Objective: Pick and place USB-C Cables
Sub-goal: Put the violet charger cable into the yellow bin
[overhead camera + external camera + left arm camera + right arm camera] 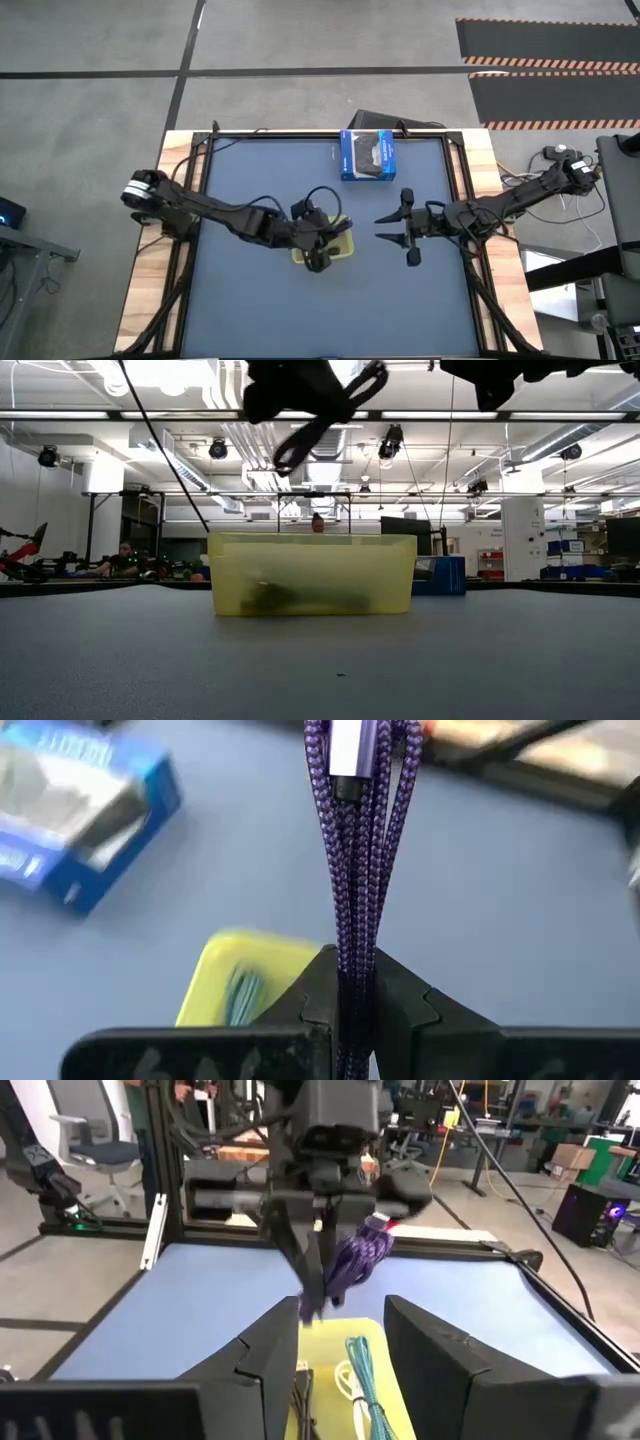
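My left gripper point(350, 995) gripped the purple cable point(355, 840) above the yellow bin point(335, 248). My right gripper point(392, 228) hung open nearby; the blue box's point(367, 154) print was unreadable.

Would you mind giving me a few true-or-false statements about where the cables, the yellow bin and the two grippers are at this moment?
1. The left gripper is shut on the purple cable. True.
2. The purple cable already lies inside the yellow bin. False: it hangs from the left gripper above the bin.
3. A teal cable lies in the yellow bin. True.
4. The right gripper holds a white cable. False: its fingers are open and hold nothing, and it waits to the right of the bin.
5. The blue-and-black box sits inside the bin. False: it rests on the mat near the table's far edge, apart from the bin.
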{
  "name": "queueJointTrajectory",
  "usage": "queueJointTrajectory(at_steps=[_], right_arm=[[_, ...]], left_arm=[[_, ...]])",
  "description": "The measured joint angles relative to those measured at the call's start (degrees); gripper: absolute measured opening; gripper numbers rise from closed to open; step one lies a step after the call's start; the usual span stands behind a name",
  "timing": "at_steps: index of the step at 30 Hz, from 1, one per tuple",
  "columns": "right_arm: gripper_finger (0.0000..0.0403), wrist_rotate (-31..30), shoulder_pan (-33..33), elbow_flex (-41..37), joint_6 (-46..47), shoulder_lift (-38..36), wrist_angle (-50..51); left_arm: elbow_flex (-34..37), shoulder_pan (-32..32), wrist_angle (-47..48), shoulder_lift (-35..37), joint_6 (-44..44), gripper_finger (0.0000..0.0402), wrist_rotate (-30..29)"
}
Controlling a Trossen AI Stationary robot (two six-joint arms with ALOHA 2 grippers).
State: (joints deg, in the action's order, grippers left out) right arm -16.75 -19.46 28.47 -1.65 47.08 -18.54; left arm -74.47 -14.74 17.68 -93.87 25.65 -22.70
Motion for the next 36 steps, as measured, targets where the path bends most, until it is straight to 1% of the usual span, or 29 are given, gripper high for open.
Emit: queueJointTrajectory(at_steps=[3, 4, 8, 11, 14, 19, 22, 24, 28, 30, 33, 36], right_arm=[[0.0133, 0.0, 0.0, 0.4, -0.5, -1.2, 1.8], [0.0131, 0.0, 0.0, 0.7, -0.5, -1.6, 2.8], [0.0124, 0.0, 0.0, 2.7, -0.6, -2.9, 7.6], [0.0120, 0.0, 0.0, 4.0, -0.6, -3.4, 11.0], [0.0116, 0.0, 0.0, 4.8, -0.5, -3.6, 13.6], [0.0110, 0.0, 0.0, 5.9, -0.5, -3.8, 17.0], [0.0107, 0.0, 0.0, 6.1, -1.1, -4.4, 18.3], [0.0106, 0.0, 0.0, 6.2, -1.4, -4.8, 18.5], [0.0102, 0.0, 0.0, 6.2, -1.8, -5.2, 19.2], [0.0100, 0.0, 0.0, 6.1, -2.4, -5.3, 19.4], [0.0097, 0.0, 0.0, 6.1, -2.4, -5.4, 20.4], [0.0093, 0.0, 0.0, 6.1, -2.1, -5.4, 21.0]], left_arm=[[-5.3, 0.8, 12.9, -1.0, 3.8, 0.0016, 2.3], [-6.7, 1.1, 15.6, -1.4, 4.3, 0.0016, 3.7], [-10.5, 2.7, 21.9, -2.2, 6.9, 0.0016, 11.3], [-11.3, 4.1, 24.4, -3.0, 7.6, 0.0015, 17.7], [-11.4, 5.5, 24.9, -3.4, 8.7, 0.0015, 23.5], [-11.8, 7.7, 26.5, -4.9, 10.0, 0.0015, 27.6], [-13.5, 9.1, 26.4, -6.3, 9.3, 0.0015, 29.2], [-15.3, 9.9, 27.0, -7.7, 8.2, 0.0015, 30.7], [-19.8, 11.0, 27.4, -11.8, 5.9, 0.0015, 35.7], [-22.8, 11.1, 28.1, -13.6, 4.8, 0.0015, 36.1], [-26.3, 11.0, 32.8, -15.8, 1.6, 0.0015, 35.6], [-27.0, 10.9, 35.8, -17.1, -1.0, 0.0015, 30.9]])
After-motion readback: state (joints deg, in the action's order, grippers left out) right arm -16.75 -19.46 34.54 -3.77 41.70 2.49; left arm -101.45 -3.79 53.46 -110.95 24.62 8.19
